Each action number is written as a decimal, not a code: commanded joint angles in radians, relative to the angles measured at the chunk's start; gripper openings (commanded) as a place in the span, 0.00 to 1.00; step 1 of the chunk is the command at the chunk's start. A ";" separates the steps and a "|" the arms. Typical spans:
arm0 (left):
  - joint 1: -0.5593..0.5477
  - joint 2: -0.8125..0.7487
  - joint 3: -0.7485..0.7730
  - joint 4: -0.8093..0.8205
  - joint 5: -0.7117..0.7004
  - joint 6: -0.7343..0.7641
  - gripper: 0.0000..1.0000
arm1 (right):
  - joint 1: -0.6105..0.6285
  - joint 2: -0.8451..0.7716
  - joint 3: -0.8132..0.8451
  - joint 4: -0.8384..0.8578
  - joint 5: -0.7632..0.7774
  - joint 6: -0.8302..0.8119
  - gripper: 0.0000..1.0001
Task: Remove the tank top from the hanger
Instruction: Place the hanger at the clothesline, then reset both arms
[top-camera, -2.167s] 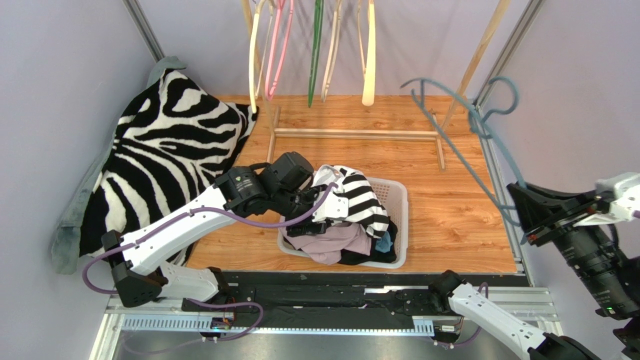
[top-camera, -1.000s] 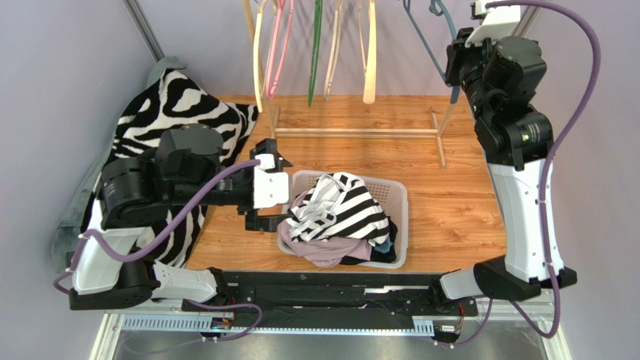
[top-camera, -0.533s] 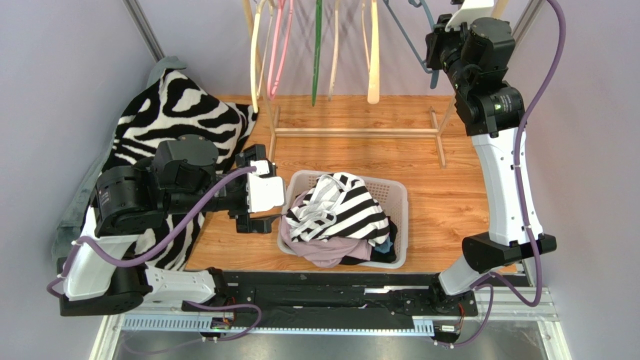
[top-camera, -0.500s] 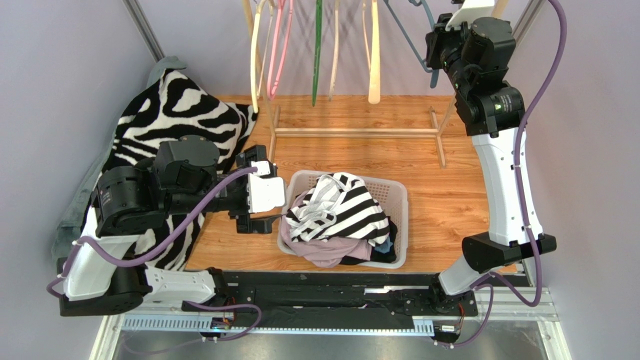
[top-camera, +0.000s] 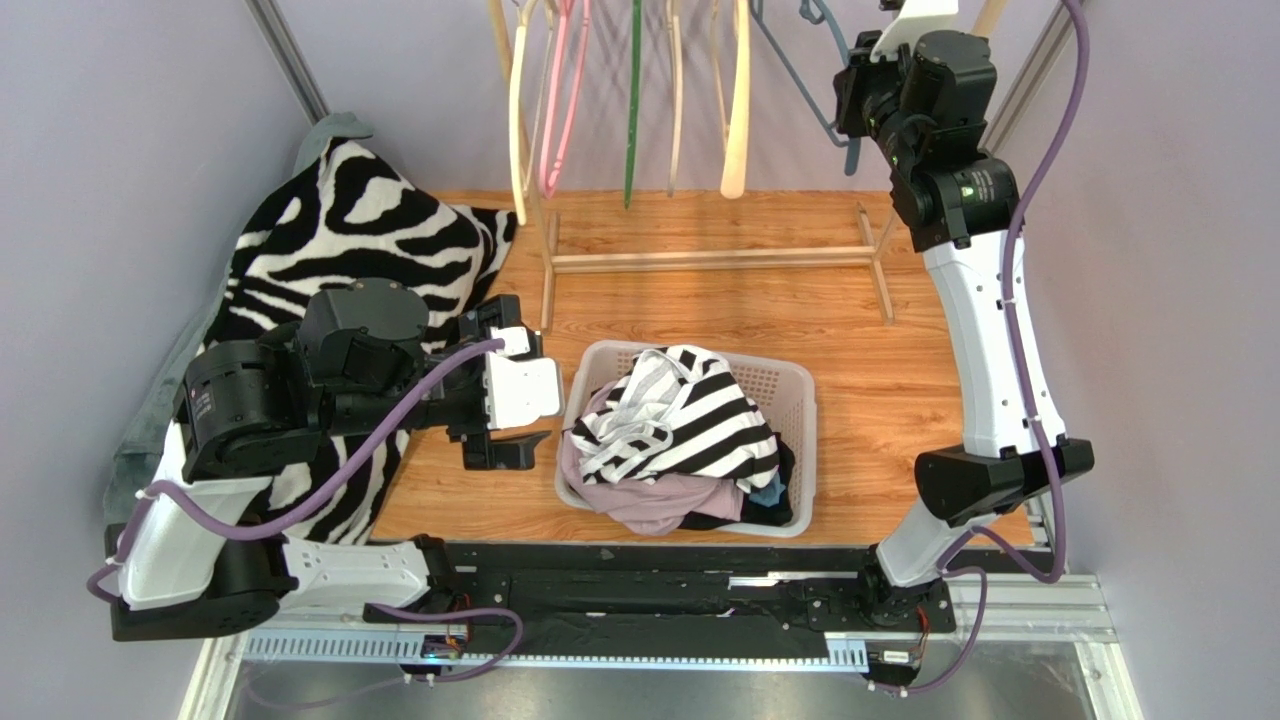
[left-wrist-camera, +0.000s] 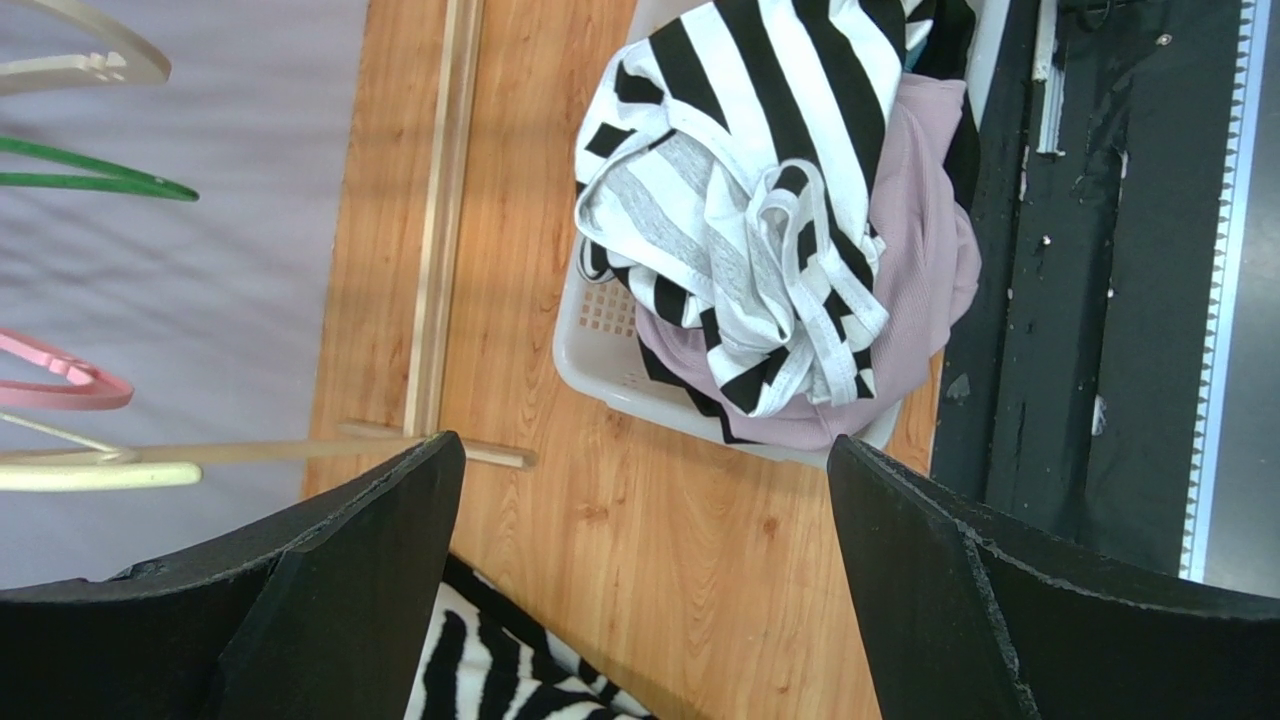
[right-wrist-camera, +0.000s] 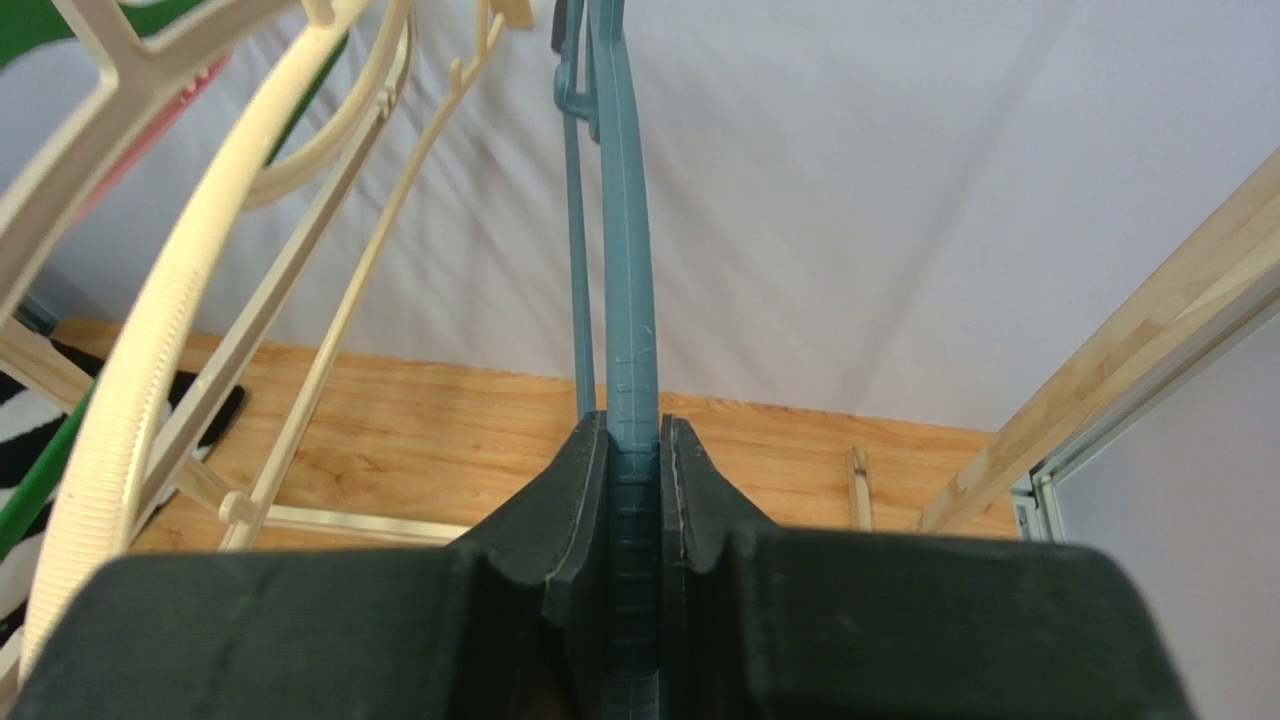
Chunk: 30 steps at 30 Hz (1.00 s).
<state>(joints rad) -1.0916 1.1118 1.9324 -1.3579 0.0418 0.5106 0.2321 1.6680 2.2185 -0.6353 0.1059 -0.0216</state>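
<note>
wood tabletop (top-camera: 902, 405): plank surface boxed in by pale lilac walls; both your arms work over it.
zebra cloth (top-camera: 346, 248): heaped behind your left gripper (top-camera: 529, 378), on its outer side, against the wall.
left gripper (left-wrist-camera: 639, 450): fingers spread wide with nothing between them; the tips aim at the basket (top-camera: 801, 393) just ahead.
tank top (top-camera: 684, 417): off the hanger, crumpled on top of the laundry in that basket, straight ahead of your left fingertips. Its long axis runs away from the left gripper, across the basket. The straps (left-wrist-camera: 796, 285) are bunched at the end nearer the fingertips, and the black-and-white striped body fans out beyond them.
mauve garment (top-camera: 661, 507): under the tank top, spilling over the basket's near rim.
rack hangers (top-camera: 633, 105): cream, pink and green ones hang in a row just to the left of your right gripper (top-camera: 849, 93).
teal hanger (right-wrist-camera: 624, 300): bare and seen edge-on from the wrist; its long axis runs straight out from the right fingertips and upward.
right gripper (right-wrist-camera: 634, 450): pinched tight on the teal hanger, raised high at the back of the table.
change: two seconds back your left gripper was down in the basket at the tank top, and the right one held the teal hanger high off the table's right edge. Now the left has pulled clear to the basket's side. The right has carried the hanger over to the rack, edging closer to the row over the last half second. The tank top has not shifted in the last second.
</note>
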 joint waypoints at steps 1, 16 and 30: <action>0.009 -0.010 -0.007 0.011 -0.023 -0.018 0.99 | -0.004 -0.037 -0.060 0.054 -0.006 0.015 0.00; 0.370 0.034 -0.030 0.227 0.018 -0.066 0.99 | -0.002 -0.411 -0.552 0.060 -0.052 0.110 1.00; 0.735 -0.153 -0.337 0.359 0.248 -0.184 0.99 | 0.000 -0.910 -0.908 -0.124 0.044 0.175 1.00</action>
<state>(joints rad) -0.4484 1.0241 1.6573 -1.0721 0.1909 0.3889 0.2321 0.8391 1.3865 -0.6991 0.1005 0.1200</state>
